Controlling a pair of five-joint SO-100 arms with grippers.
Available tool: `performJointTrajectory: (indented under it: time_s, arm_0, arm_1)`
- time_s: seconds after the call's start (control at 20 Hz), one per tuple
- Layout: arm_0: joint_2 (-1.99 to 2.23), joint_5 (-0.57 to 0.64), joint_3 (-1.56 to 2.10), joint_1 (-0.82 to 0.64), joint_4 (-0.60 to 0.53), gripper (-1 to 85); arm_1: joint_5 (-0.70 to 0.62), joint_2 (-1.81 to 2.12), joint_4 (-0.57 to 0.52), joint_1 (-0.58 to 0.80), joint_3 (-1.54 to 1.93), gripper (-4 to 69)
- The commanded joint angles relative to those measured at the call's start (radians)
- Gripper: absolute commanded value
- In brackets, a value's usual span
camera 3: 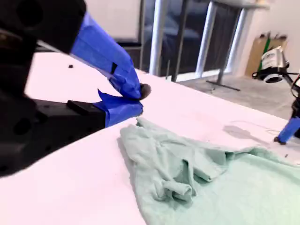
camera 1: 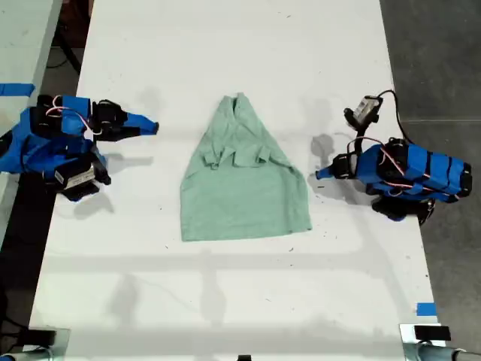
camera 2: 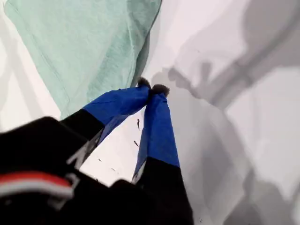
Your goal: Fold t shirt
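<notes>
The t shirt (camera 1: 244,180) lies lengthwise up the tabletop (camera 1: 225,45), narrow end pointing at the exterior view's top. My first gripper (camera 2: 153,89) and my second gripper (camera 3: 138,98) are pinched closed, empty.

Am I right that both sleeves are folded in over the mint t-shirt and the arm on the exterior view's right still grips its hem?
Not the grip. In the first wrist view my first gripper is shut on nothing, beside the t-shirt. The sleeves are folded in.
</notes>
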Motion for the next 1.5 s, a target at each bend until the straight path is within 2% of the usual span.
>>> performJointTrajectory:
  time_s: [0.0,0.15,0.35,0.45,0.55,0.8,0.95,1.0,1.05,1.15,1.45]
  arm_0:
    - [0.247,0.006,0.233,0.025,-0.021,-0.1]
    - [0.238,0.137,0.262,-0.041,-0.028,0.8]
    - [0.25,0.176,0.425,-0.25,0.009,-0.1]
    - [0.252,0.268,0.403,-0.365,0.029,0.0]
    - [0.252,0.268,0.408,-0.36,0.025,3.1]
    - [0.252,0.27,0.399,-0.282,0.034,1.2]
    - [0.252,0.279,0.399,-0.287,0.034,7.6]
    - [0.252,0.279,0.399,-0.288,0.034,6.1]
    - [0.252,0.279,0.399,-0.287,0.032,-0.1]
    - [0.252,0.282,0.408,-0.241,0.028,-0.1]
    - [0.252,0.276,0.416,-0.256,0.026,-0.1]
  arm_1:
    - [-0.006,0.015,-0.015,-0.002,0.078,1.5]
    - [-0.008,0.015,-0.015,0.0,0.078,1.5]
    - [-0.005,0.015,-0.015,-0.002,0.078,1.5]
    - [-0.003,0.015,-0.015,-0.003,0.078,1.5]
    - [-0.003,0.015,-0.015,-0.005,0.078,1.5]
    - [-0.002,0.015,-0.015,-0.011,0.078,1.5]
    - [0.0,0.015,-0.015,-0.011,0.078,1.5]
    - [0.0,0.015,-0.015,-0.011,0.078,1.5]
    - [0.0,0.015,-0.015,-0.011,0.078,1.5]
    - [0.0,0.015,-0.015,-0.011,0.078,1.5]
    - [0.002,0.015,-0.015,-0.012,0.078,1.5]
